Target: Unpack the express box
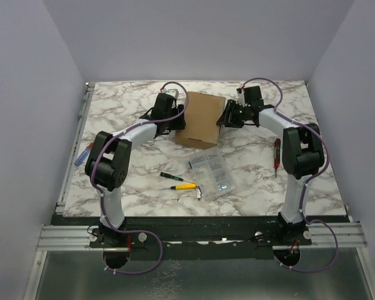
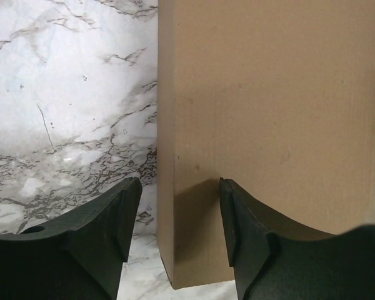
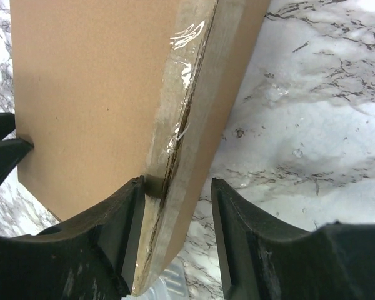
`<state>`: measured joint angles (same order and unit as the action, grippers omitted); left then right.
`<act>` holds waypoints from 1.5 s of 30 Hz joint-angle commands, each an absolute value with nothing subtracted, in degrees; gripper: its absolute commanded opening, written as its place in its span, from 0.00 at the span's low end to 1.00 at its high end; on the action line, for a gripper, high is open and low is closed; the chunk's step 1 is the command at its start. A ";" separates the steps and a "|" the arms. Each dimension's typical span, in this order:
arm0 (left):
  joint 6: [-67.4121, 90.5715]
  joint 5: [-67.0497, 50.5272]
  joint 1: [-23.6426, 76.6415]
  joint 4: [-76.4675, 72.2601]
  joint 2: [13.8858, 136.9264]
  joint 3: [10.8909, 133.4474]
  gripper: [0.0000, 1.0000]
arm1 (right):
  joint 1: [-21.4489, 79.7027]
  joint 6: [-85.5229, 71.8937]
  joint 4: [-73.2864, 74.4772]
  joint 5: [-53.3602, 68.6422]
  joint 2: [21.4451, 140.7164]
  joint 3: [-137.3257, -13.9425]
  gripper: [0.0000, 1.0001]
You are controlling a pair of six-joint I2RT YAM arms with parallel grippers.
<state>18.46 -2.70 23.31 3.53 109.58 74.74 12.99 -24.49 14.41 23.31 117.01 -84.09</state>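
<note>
Marble-pattern table (image 1: 131, 187) inside plain lavender walls (image 1: 25, 94); express box (image 1: 202, 119) near back.

The gripper (image 3: 176, 187), fingers spread, straddles the box (image 3: 94, 94) at its taped side edge. One finger touches the seam, the other hangs over the marble table (image 3: 312, 125). Wrinkled clear tape (image 3: 186, 44) runs along the seam.
</note>
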 commanded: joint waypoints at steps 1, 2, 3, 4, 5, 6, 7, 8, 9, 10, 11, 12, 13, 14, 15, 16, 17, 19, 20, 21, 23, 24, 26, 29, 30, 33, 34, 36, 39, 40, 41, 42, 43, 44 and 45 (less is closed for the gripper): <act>20.05 -0.50 23.03 6.84 112.66 77.17 0.58 | 12.41 -24.22 16.29 23.60 114.21 -82.43 0.55; 20.24 -0.89 23.04 6.95 112.87 77.24 0.58 | 12.27 -24.22 16.48 23.96 113.88 -82.25 0.59; 20.68 -0.96 23.07 7.01 112.93 77.25 0.58 | 12.26 -24.18 16.64 24.37 113.49 -81.91 0.64; 21.00 -1.03 23.03 7.11 112.97 77.18 0.58 | 12.30 -23.92 16.69 25.14 113.05 -81.52 0.66; 21.27 -1.24 23.05 7.12 112.88 77.17 0.58 | 12.30 -23.80 16.61 25.97 112.51 -80.77 0.67; 21.42 -1.68 23.03 7.06 112.74 77.16 0.58 | 12.26 -24.13 16.04 27.00 111.78 -79.60 0.67; 21.52 -2.20 23.07 7.10 112.45 77.21 0.61 | 12.37 -24.43 15.22 28.04 111.10 -78.12 0.67; 21.61 -2.88 23.10 7.12 112.04 77.29 0.65 | 12.39 -24.51 14.49 29.57 110.47 -76.51 0.67; 21.58 -3.52 23.05 7.13 111.41 77.38 0.68 | 12.38 -24.44 14.08 30.21 109.83 -75.05 0.67; 21.40 -4.71 23.03 7.30 110.57 77.54 0.70 | 12.39 -24.43 13.80 30.22 109.13 -73.66 0.67; 21.18 -5.84 22.98 7.56 109.48 77.80 0.72 | 12.34 -24.17 13.54 30.16 108.29 -72.36 0.68; 20.92 -6.81 23.02 7.68 108.38 77.71 0.74 | 12.34 -23.83 13.34 30.26 107.52 -71.25 0.69; 20.61 -7.63 22.95 7.77 107.04 77.44 0.76 | 12.39 -23.58 13.27 30.36 106.82 -70.32 0.70; 20.20 -8.14 22.94 7.82 105.83 76.92 0.77 | 12.38 -23.41 13.27 30.45 106.20 -69.59 0.71; 19.98 -8.40 22.94 7.81 104.88 76.26 0.78 | 12.39 -23.43 13.15 30.65 105.57 -68.82 0.72; 19.88 -9.12 22.87 7.88 104.25 75.46 0.78 | 12.39 -23.38 12.84 30.98 104.97 -68.09 0.72; 19.93 -10.09 22.81 7.91 103.95 74.63 0.78 | 12.37 -23.38 12.64 31.24 104.54 -67.43 0.72; 20.75 -12.06 22.81 7.83 104.36 73.29 0.75 | 12.38 -23.38 12.51 31.32 103.99 -66.71 0.71; 21.13 -13.08 22.77 7.84 105.00 72.86 0.73 | 12.37 -23.47 12.42 31.34 103.98 -66.51 0.70; 21.36 -13.91 22.76 7.86 105.49 72.60 0.71 | 12.39 -23.47 12.40 31.36 103.97 -66.45 0.68; 21.64 -14.86 22.77 7.88 105.89 72.17 0.70 | 12.35 -23.54 12.29 31.54 103.93 -66.30 0.64; 21.51 -14.82 22.72 7.86 105.87 72.04 0.69 | 12.39 -23.55 12.36 31.50 103.83 -66.21 0.63; 20.67 -13.97 22.68 8.00 105.36 71.69 0.69 | 12.39 -23.45 12.23 31.19 103.52 -65.86 0.59; 19.17 -12.13 22.42 8.82 105.31 71.67 0.68 | 12.38 -23.31 12.35 30.49 103.56 -65.87 0.56; 18.80 -11.46 22.37 9.40 105.70 71.90 0.68 | 12.38 -23.26 12.58 30.17 103.73 -65.98 0.54; 17.68 -8.35 22.35 11.88 107.38 73.06 0.65 | 12.39 -23.24 13.50 28.87 104.22 -66.17 0.50; 17.24 -7.38 22.39 12.67 107.85 73.46 0.65 | 12.39 -23.19 13.92 28.35 104.24 -66.14 0.50; 16.76 -4.88 22.41 13.93 108.62 73.84 0.65 | 12.39 -22.92 14.82 27.07 103.96 -66.02 0.48; 15.80 -2.17 22.37 16.00 109.83 74.70 0.64 | 12.39 -22.61 17.02 23.99 103.43 -65.87 0.47; 15.64 -1.42 22.42 16.53 110.12 74.90 0.64 | 12.38 -22.39 18.04 22.58 103.18 -65.83 0.46; 15.52 -0.77 22.41 16.82 110.32 74.96 0.64 | 12.47 -22.22 18.96 21.05 102.92 -65.79 0.45; 15.41 -0.49 22.41 16.99 110.53 75.08 0.64 | 12.48 -22.07 19.70 19.60 102.56 -65.64 0.45; 15.45 -0.44 22.43 17.19 110.70 75.14 0.64 | 12.44 -21.87 20.38 18.23 102.23 -65.45 0.45; 15.51 -0.44 22.46 17.34 110.92 75.21 0.64 | 12.46 -21.75 21.14 16.77 101.89 -65.35 0.44; 15.62 -0.44 22.42 17.44 111.11 75.23 0.64 | 12.43 -21.66 21.67 15.68 101.60 -65.23 0.43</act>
<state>17.91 -7.11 23.03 12.43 107.92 75.16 12.78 -23.79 15.70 24.77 103.66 -66.61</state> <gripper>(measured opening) 0.646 0.447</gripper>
